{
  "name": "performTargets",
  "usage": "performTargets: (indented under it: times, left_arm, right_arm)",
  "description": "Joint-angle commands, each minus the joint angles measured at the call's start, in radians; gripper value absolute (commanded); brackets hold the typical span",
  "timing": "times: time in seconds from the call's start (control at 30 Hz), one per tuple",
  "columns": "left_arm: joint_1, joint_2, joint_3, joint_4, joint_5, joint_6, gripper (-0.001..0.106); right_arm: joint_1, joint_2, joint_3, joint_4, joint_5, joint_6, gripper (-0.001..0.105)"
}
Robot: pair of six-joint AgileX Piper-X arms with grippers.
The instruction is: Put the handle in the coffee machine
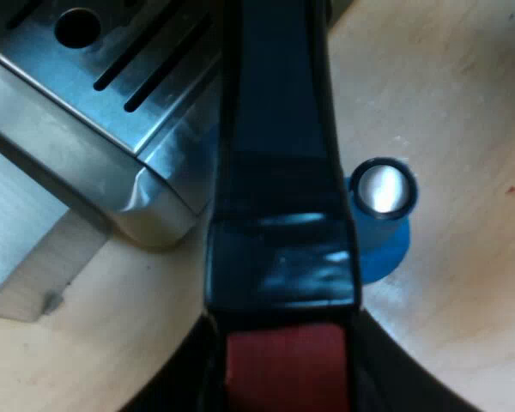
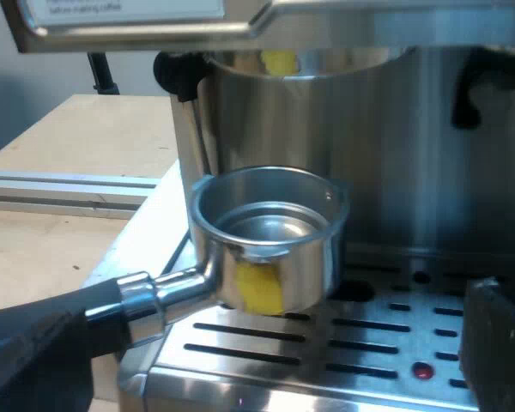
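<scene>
The main risk lies at the espresso machine (image 2: pixel 463 172). The holder (image 2: pixel 270 249) hangs in the air over the drip tray (image 2: pixel 326 360), below the round brew head (image 2: pixel 283 112) and seemingly a little out from it. A straight lift from here could drive its rim into the head's collar instead of seating it. If the small lug (image 2: pixel 330 196) on the rim misses its slot, the twist would likely jam or leave the holder unlocked. The left end effector (image 1: pixel 283 390) is closed around the handle (image 1: pixel 279 172) down at its red end (image 1: pixel 283 369), far from the basket. Any push against the head would therefore act on a long lever and might swivel the holder in the grip. The right end effector (image 2: pixel 266 369) is near the tray with its fingers (image 2: pixel 498 343) spread wide and holding nothing, and a sweeping handle could meet it. The blue tamper (image 1: pixel 382 202) stands on the surface (image 1: pixel 463 103) just beside the handle's line, so a low swing might topple it. The holder itself is polished metal with a level rim. Its basket looks empty and clean, with a yellow patch (image 2: pixel 259 287) on its wall, and a chrome neck leads into the glossy black handle.
</scene>
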Motion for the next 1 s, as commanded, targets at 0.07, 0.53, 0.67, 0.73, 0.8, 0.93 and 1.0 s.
performTargets:
  times: [0.07,0.53,0.67,0.73,0.8,0.93,1.0]
  left_arm:
    - [0.014,0.016,-0.014,-0.052,0.061,0.046,0.0]
    - [0.018,0.077,-0.014,-0.155,0.08,0.046,0.0]
    - [0.018,0.091,-0.016,-0.17,0.08,0.046,0.0]
    - [0.018,0.101,-0.017,-0.17,0.094,0.046,0.0]
    - [0.018,0.109,-0.02,-0.17,0.098,0.046,0.0]
    - [0.018,0.128,-0.026,-0.17,0.101,0.046,0.0]
    - [0.018,0.132,-0.03,-0.17,0.103,0.046,0.0]
  right_arm:
    - [-0.004,0.016,-0.004,-0.043,0.002,-0.011,0.087]
    - [-0.027,0.04,-0.004,-0.094,0.002,-0.036,0.087]
    - [-0.043,0.04,-0.004,-0.102,0.002,-0.055,0.087]
    - [-0.048,0.04,-0.004,-0.102,0.002,-0.055,0.087]
    - [-0.047,0.045,-0.004,-0.102,0.002,-0.055,0.087]
    - [-0.047,0.059,-0.004,-0.105,-0.001,-0.055,0.087]
    - [-0.047,0.062,-0.004,-0.114,-0.001,-0.055,0.087]
